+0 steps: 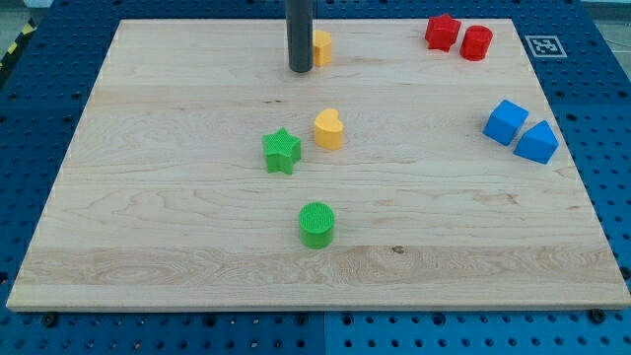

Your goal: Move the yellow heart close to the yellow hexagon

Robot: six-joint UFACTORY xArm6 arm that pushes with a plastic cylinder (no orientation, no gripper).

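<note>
The yellow heart (329, 129) lies near the middle of the wooden board (177, 227). The yellow hexagon (321, 46) lies at the view's top centre, partly hidden behind the dark rod. My tip (300, 69) rests on the board just left of and slightly below the yellow hexagon, well above the yellow heart.
A green star (282, 151) lies just left of the yellow heart. A green cylinder (316, 224) lies below them. A red star (443, 33) and a red cylinder (476, 42) lie at the top right. Two blue blocks (506, 121) (537, 143) lie at the right.
</note>
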